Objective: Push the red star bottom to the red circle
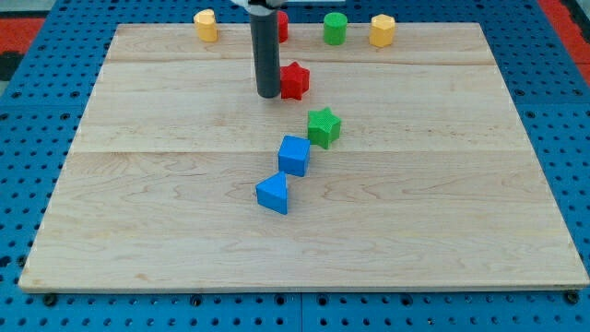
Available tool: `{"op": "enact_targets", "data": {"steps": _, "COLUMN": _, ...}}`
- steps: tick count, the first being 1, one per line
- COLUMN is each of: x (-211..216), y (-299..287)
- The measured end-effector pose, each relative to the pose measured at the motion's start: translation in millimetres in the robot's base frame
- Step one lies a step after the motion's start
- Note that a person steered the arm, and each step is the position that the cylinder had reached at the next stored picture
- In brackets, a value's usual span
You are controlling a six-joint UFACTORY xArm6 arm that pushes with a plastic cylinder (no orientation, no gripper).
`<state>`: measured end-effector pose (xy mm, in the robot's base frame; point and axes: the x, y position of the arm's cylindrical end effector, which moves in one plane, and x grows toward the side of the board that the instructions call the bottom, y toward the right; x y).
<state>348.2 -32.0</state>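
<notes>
Board: pale wooden board (pixel 166 221) on a blue pegboard table (pixel 28 111).
Top edge, left to right: yellow block (pixel 206 25), red circle (pixel 282 26) partly hidden behind the rod, green cylinder (pixel 335 29), yellow hexagon (pixel 383 29).
My tip: (pixel 268 94) touching the board just left of the red star (pixel 294 80); a bare rod, no fingers to open or close.
Centre chain: blue triangle (pixel 273 194), blue cube (pixel 294 154), green star (pixel 324 126), close together below the red star.
Open room: wide bare wood at the view's left, right and bottom.
</notes>
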Motion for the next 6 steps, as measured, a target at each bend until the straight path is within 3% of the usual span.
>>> {"op": "enact_targets", "data": {"steps": 3, "x": 18.3, "y": 73.8}}
{"op": "enact_targets", "data": {"steps": 6, "x": -69.8, "y": 23.4}}
